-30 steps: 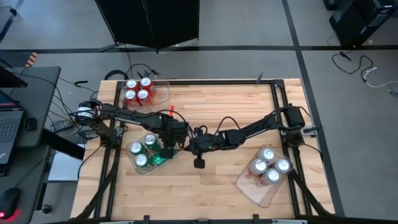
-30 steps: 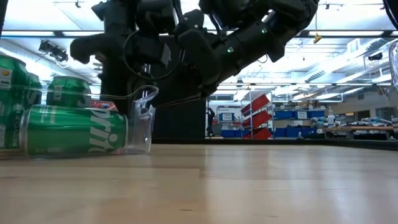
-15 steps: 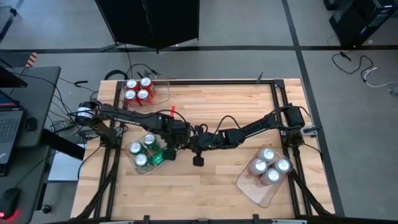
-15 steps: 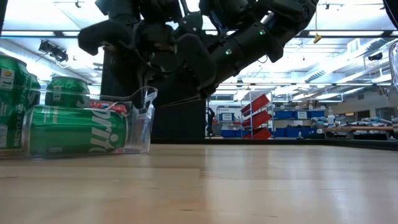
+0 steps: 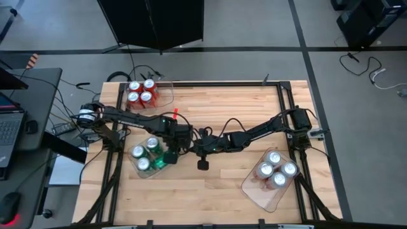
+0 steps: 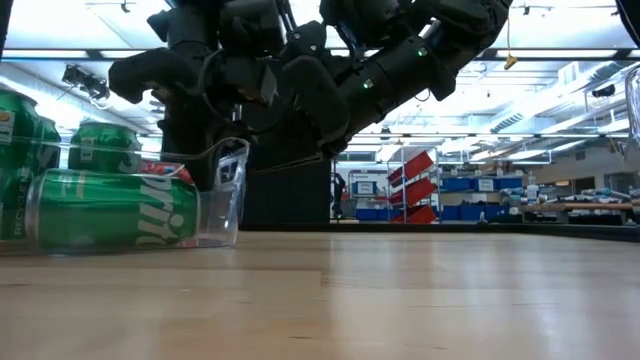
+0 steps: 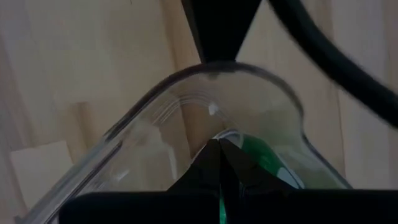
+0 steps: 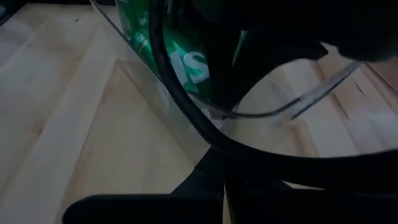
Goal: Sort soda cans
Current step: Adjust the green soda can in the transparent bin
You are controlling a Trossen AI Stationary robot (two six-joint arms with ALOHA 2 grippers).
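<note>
Soda cans sat sorted by colour in three clear trays. Nearest the front, four silver-white cans [image 5: 275, 170] stood in the right tray [image 5: 257, 193]. Mid-table, the left gripper [image 5: 173, 152] and right gripper [image 5: 198, 149], both with jaws closed, met at the tray [image 6: 225, 190] of green cans [image 5: 146, 154], one lying toppled [image 6: 110, 209]. Farthest back stood four red cans [image 5: 141, 92].

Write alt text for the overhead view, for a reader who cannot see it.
Two dark robot arms meet at the middle of a wooden table, the left tool at the corner of a clear tray of green cans. Red cans fill a far-left tray; silver cans fill one at near right.
</note>
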